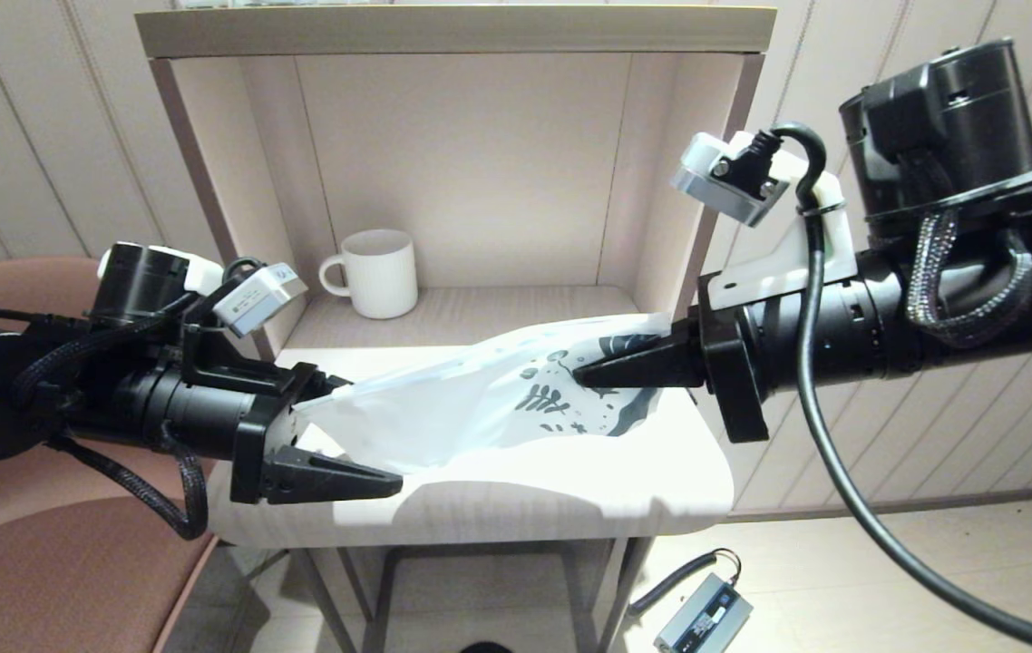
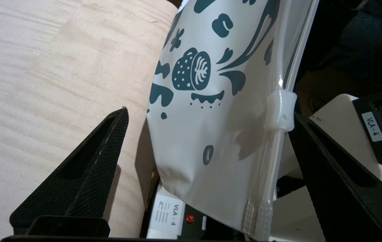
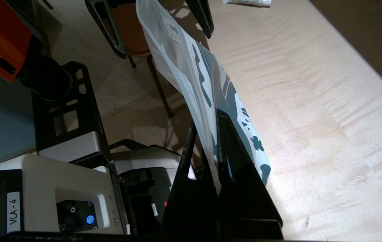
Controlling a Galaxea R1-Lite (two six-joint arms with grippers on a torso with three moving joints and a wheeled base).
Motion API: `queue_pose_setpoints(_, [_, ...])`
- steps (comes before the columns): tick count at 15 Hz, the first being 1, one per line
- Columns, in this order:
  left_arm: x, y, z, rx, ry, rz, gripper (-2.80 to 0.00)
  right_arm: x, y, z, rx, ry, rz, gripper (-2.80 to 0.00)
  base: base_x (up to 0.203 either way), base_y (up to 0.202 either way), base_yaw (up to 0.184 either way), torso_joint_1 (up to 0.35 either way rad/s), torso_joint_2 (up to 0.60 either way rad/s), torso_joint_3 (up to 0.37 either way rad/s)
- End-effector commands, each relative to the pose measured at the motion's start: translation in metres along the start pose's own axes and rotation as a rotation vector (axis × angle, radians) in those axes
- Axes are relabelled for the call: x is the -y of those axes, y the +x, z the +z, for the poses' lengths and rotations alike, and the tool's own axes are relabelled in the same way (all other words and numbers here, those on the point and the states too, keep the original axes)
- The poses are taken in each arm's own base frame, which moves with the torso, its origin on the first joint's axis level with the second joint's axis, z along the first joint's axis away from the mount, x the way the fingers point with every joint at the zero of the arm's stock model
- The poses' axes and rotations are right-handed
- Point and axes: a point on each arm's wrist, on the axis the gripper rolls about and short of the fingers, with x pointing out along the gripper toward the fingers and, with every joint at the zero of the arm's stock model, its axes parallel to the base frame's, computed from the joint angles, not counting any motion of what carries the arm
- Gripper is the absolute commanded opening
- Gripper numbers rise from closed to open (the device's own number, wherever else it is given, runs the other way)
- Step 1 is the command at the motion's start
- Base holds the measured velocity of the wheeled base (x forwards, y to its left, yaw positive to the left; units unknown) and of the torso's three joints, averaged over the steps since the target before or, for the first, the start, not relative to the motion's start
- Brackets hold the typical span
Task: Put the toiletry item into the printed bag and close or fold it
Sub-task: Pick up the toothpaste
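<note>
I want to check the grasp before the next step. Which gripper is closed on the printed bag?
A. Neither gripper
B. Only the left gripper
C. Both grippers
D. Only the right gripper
D: the right gripper has its fingers pinched together on the printed end of the printed bag, while the left gripper stands wide open, with the bag's zip-strip edge hanging between its fingers.

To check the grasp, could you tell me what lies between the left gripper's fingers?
In the left wrist view, the printed bag hangs between the left gripper's open fingers, its zip slider beside one finger.
</note>
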Motion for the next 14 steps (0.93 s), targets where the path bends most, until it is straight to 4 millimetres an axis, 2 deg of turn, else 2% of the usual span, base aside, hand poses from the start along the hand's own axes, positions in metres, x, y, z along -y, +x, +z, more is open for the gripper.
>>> queue_pose_setpoints(1, [-0.0003, 0.0006, -0.0003, 0.002, 0.001, -0.007, 0.00, 0.0004, 0.0013, -0.0004, -0.003, 0.000, 0.005, -2.80, 0.000, 0.000, 0.000, 0.000, 0.00, 0.000])
queue_pose_setpoints(6, [-0.0005, 0.0007, 0.0024, 0.005, -0.016, -0.007, 0.00, 0.0007, 0.0021, -0.0011, -0.005, 0.001, 0.007, -2.80, 0.000, 0.000, 0.000, 0.000, 0.00, 0.000])
queue_pose_setpoints(7, [-0.0005, 0.0007, 0.0024, 0.005, -0.026, -0.007, -2.80, 0.0008, 0.0023, -0.0014, -0.005, 0.001, 0.007, -2.80, 0.000, 0.000, 0.000, 0.000, 0.00, 0.000])
queue_pose_setpoints(14, [-0.0007, 0.0005, 0.0071, 0.017, -0.031, -0.006, -2.80, -0.0004, 0.0012, -0.0013, -0.003, -0.002, 0.011, -2.80, 0.000, 0.000, 0.000, 0.000, 0.00, 0.000])
